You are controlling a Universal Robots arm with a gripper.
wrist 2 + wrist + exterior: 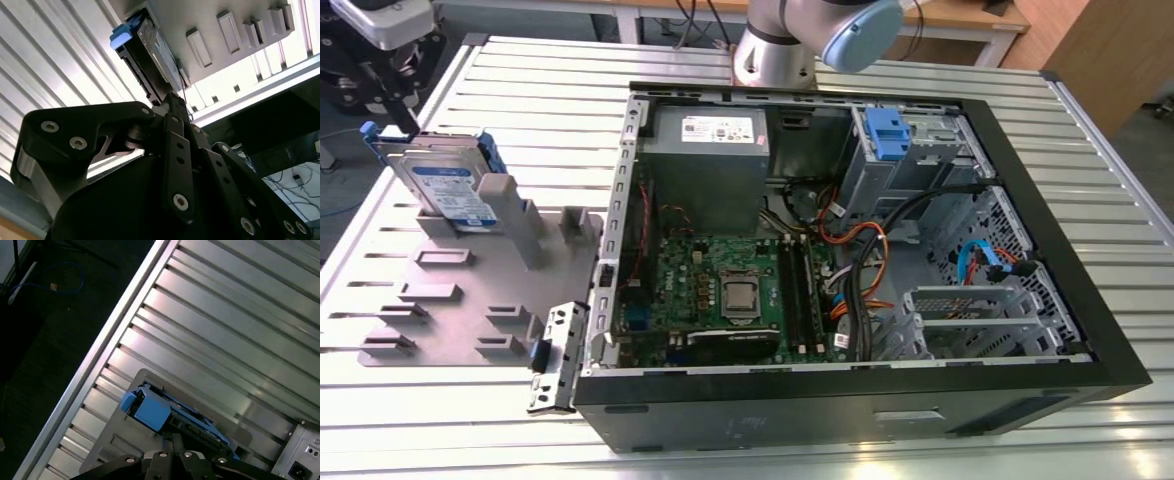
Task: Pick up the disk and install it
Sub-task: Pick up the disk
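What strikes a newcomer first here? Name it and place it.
The open black computer case lies on its side on the slatted metal table, its green motherboard bared. At the exterior view's left the disk stands upright in a grey holder, with the gripper right at it in the second wrist view.

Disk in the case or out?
Out: the disk stands on edge in the grey holder beside the open case.

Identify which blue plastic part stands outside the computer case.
The blue-railed disk, upright in the grey holder at the exterior view's left; the blue latch sits inside the case.
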